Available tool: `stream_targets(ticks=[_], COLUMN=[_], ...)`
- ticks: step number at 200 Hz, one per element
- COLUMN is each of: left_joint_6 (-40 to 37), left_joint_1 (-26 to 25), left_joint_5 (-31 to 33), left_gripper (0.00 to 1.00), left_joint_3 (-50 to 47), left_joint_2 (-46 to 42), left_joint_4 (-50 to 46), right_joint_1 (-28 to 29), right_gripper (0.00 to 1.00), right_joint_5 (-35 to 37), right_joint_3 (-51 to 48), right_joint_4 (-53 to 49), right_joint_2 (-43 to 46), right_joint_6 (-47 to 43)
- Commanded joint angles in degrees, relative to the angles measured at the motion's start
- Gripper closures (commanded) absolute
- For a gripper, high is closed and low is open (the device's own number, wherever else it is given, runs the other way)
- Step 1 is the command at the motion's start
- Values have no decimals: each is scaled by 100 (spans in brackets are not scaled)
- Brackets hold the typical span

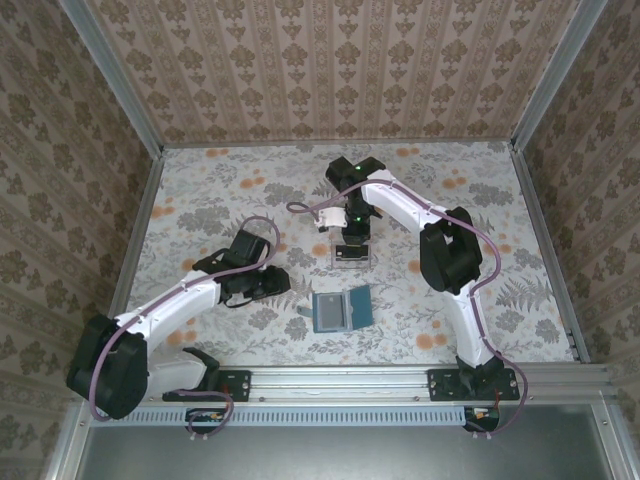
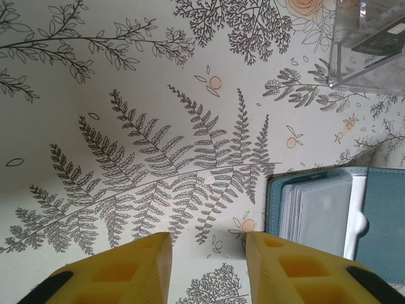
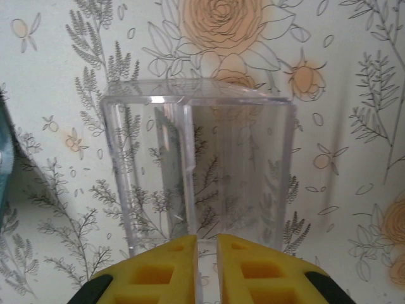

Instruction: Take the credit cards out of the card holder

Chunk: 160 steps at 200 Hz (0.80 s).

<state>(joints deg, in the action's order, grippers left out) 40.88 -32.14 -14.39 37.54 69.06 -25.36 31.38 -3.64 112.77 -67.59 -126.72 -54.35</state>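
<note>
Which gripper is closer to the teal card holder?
The left gripper, open beside the card holder; the right gripper is at the clear box.

Surface: table (image 1: 200, 200), floral-patterned covering.
Centre, near side: card holder (image 1: 340, 311), teal, lying open and flat.
Farther back: clear plastic box (image 1: 350, 257), near the holder, not touching.

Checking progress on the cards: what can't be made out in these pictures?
- Any cards in the card holder: left wrist view, cloudy pocket blurs them, edge cuts the holder.
- What the clear plastic box holds: top view, too small, partly under the right gripper; left wrist view, corner cuts it.
- Right gripper's grip: right wrist view, bottom edge hides whether it pinches anything.
</note>
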Motion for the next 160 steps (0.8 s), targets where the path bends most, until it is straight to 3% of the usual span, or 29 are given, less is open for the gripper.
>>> stream_targets(ticks=[1, 109, 160], left_joint_6=[-46, -50, -20], left_joint_1=[32, -20, -328], left_joint_5=[-46, -46, 46], left_gripper=[63, 63, 64], left_joint_3=[152, 335, 669], left_joint_2=[17, 3, 28], left_joint_4=[-158, -267, -302], right_joint_1=[-9, 53, 57], right_gripper=[87, 88, 85], right_joint_5=[102, 216, 242], right_joint_3=[-158, -546, -774], right_joint_4=[267, 599, 984], right_joint_2=[253, 541, 1094], right_joint_6=[47, 192, 1002])
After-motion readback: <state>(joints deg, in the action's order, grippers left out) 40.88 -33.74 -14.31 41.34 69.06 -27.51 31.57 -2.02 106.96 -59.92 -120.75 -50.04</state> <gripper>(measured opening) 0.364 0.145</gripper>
